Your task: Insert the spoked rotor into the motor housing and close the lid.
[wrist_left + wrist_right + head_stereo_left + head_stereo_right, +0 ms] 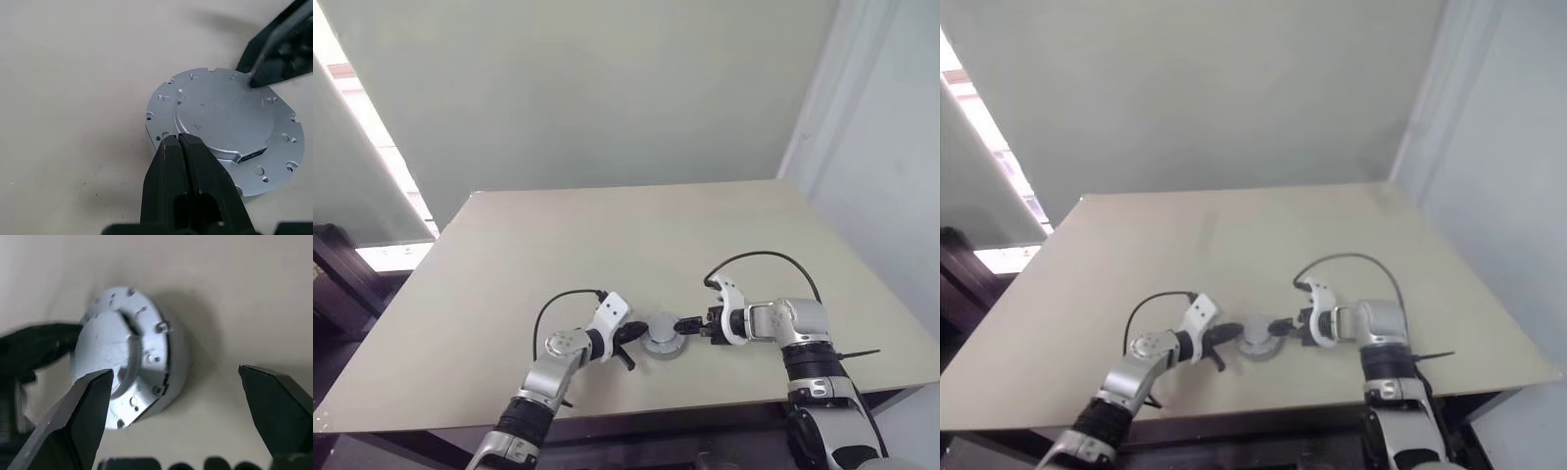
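Pale beige tabletop (607, 255), plain wall behind, a window strip at about ten o'clock. Near the table's front edge, roughly six o'clock from its centre, sits one stacked round assembly: the dull grey flat disc lid (222, 117) lying on top of the round silver motor housing (173, 357), whose rim shows below it. Rotor not separately visible; judged already inside.

Left gripper (628, 345), two black fingers pressed together with nothing between them, tips resting against the lid's rim at the assembly's nine o'clock side. Right gripper (693, 328) at the three o'clock side, fingers spread wide and empty, one tip near the lid's edge, the other well out over bare table.

Step in hand, as I read it: seating the lid flush. To do it well, keep the shut left tips as a backstop so the stack cannot slide, bring the right fingers square over the disc, and press evenly rather than at one edge, since a tilted lid would bind.
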Available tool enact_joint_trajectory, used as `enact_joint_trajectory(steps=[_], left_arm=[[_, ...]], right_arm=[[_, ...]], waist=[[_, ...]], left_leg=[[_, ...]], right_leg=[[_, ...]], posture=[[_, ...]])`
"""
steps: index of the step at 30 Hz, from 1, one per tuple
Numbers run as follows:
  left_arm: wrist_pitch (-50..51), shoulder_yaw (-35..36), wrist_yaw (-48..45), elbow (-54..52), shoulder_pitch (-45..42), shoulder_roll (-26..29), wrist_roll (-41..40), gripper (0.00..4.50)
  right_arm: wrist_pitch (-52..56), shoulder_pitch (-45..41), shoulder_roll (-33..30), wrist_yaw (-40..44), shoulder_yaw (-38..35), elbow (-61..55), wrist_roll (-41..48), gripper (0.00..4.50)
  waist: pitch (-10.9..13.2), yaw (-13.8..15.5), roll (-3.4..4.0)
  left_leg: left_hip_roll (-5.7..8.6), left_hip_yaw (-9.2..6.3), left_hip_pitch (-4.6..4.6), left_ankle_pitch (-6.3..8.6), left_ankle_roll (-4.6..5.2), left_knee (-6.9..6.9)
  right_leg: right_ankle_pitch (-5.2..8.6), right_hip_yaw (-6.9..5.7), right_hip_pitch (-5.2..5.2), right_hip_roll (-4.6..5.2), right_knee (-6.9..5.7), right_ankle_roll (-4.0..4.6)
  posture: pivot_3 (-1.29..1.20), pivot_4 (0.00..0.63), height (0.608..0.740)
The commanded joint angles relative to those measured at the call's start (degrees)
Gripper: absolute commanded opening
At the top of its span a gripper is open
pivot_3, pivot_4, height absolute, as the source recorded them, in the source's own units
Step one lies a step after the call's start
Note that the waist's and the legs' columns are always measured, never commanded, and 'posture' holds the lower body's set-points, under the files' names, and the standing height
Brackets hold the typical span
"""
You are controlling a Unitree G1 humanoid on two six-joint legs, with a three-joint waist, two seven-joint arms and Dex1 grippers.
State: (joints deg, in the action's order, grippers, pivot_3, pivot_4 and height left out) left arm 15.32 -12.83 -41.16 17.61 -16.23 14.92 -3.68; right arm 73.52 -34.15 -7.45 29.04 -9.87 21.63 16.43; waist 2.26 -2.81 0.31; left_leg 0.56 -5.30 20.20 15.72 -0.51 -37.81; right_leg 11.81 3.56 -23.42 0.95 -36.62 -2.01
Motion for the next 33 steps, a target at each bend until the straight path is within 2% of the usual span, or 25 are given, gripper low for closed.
enact_joint_trajectory(steps=[1, 9, 17, 26, 33], left_arm=[[1.1, -2.9, -1.3, 1.5, 1.0, -0.3, 1.3, 0.00], [1.3, -2.7, -1.5, 0.7, 1.3, 0.2, 1.4, 0.00], [2.0, -2.5, -1.4, -0.6, 2.2, 0.7, 1.5, 0.00], [2.4, -2.4, -1.1, -1.1, 2.5, 0.5, 1.5, 0.00], [2.6, -2.4, -0.9, -1.2, 2.8, 0.3, 1.7, 0.00]], right_arm=[[0.1, -3.3, 1.4, -2.5, -8.5, 3.9, 4.7, 4.48], [0.6, -5.4, 4.3, -5.4, -18.8, 13.9, 11.0, 4.48], [2.2, -4.9, 7.8, -3.9, -16.5, 14.6, 13.3, 4.48], [3.4, -5.2, 10.9, -3.1, -13.9, 13.5, 14.3, 4.48], [3.7, -5.0, 10.9, -3.4, -14.1, 13.5, 14.5, 4.48]], waist=[[0.0, 0.0, 0.02], [0.0, -0.1, 0.07], [0.0, -0.4, 0.14], [0.0, -2.0, 0.16], [0.0, -2.4, 0.22]], left_leg=[[0.00, 0.01, 0.00, 0.00, 0.00, 0.00], [0.00, 0.05, -0.01, 0.01, 0.02, 0.03], [-0.05, 0.12, -0.02, 0.03, 0.06, 0.05], [-0.10, 0.15, -0.11, 0.03, 0.06, 0.07], [-0.09, 0.10, -0.07, 0.03, 0.06, 0.08]], right_leg=[[0.00, 0.02, 0.00, 0.00, 0.00, 0.00], [0.00, 0.07, 0.00, -0.02, 0.01, -0.01], [-0.01, 0.15, -0.03, -0.08, 0.00, -0.02], [-0.02, 0.18, -0.01, -0.12, -0.05, -0.04], [-0.06, 0.16, -0.02, -0.11, -0.04, -0.10]], posture=[[0.00, 0.000, 0.740], [0.00, 0.000, 0.740], [0.00, 0.000, 0.740], [0.00, 0.000, 0.740], [0.00, 0.000, 0.740]])
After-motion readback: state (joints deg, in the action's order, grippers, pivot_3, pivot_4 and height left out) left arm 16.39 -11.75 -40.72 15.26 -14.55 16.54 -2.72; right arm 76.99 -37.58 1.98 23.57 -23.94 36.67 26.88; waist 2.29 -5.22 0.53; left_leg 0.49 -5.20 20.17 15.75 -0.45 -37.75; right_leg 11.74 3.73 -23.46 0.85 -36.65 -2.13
